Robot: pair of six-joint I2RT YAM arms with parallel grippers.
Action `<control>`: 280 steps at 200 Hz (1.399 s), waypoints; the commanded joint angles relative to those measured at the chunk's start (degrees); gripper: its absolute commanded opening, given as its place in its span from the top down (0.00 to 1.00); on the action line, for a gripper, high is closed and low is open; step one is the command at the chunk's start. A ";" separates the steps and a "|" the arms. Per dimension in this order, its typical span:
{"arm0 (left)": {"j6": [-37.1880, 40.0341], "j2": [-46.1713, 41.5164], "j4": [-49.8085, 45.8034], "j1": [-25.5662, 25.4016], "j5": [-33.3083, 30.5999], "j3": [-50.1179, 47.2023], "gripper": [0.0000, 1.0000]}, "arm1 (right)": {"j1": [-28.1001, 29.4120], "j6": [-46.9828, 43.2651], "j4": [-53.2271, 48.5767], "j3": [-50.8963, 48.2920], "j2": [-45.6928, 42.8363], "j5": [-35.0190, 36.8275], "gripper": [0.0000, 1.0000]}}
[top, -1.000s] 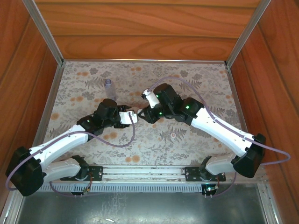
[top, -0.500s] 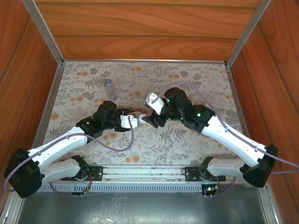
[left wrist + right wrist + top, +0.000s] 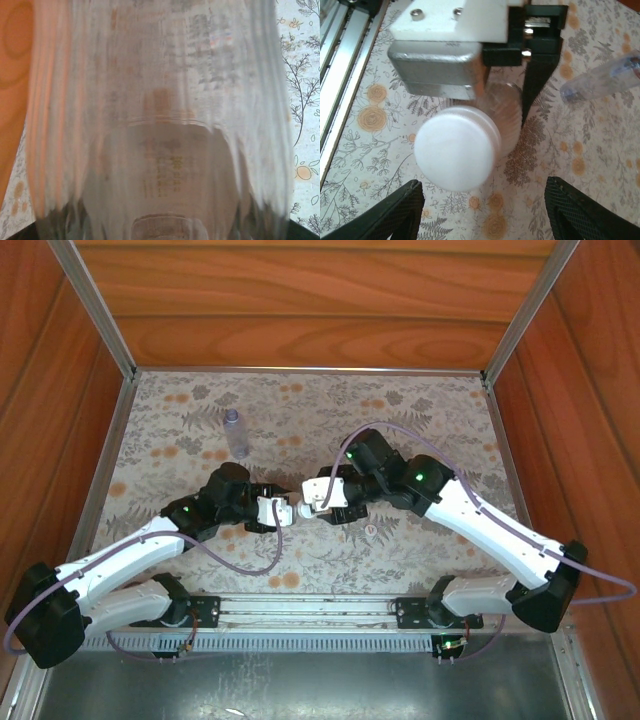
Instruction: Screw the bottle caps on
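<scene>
our left fingers [image 3: 537,80] are clenched on the clear bottle [image 3: 160,125], held on its side above the floral surface [image 3: 420,420]. the white cap [image 3: 457,155] sits at its neck end, facing our right fingers [image 3: 570,210], which are released and spread wide of it. the lilac bottle [image 3: 233,430] stands upright at the back left.

Both arms reach inward, left gripper [image 3: 287,510] clamped on a bottle [image 3: 506,115], right gripper [image 3: 308,506] facing it with jaws spread.
</scene>
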 commanded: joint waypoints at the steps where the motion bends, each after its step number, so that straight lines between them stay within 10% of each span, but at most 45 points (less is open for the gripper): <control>1: 0.63 0.21 -0.81 -0.42 1.96 -0.51 0.40 | 1.41 -3.27 -0.71 1.49 1.21 -0.97 0.32; 123: 0.10 0.53 -1.08 -0.36 2.68 -0.33 0.41 | 3.90 0.85 2.10 1.52 3.08 -0.13 0.57; 220: -2.61 0.50 1.16 -0.21 2.67 -0.66 0.41 | 3.80 44.69 12.03 -2.23 0.32 6.36 0.74; 251: -2.77 0.78 1.35 -0.21 3.05 -0.65 0.41 | 3.83 41.65 12.11 -3.25 -1.46 7.10 0.57; 280: -10.21 0.14 4.83 0.87 5.94 -0.57 0.41 | 3.69 36.45 16.17 -6.18 -5.41 8.61 0.14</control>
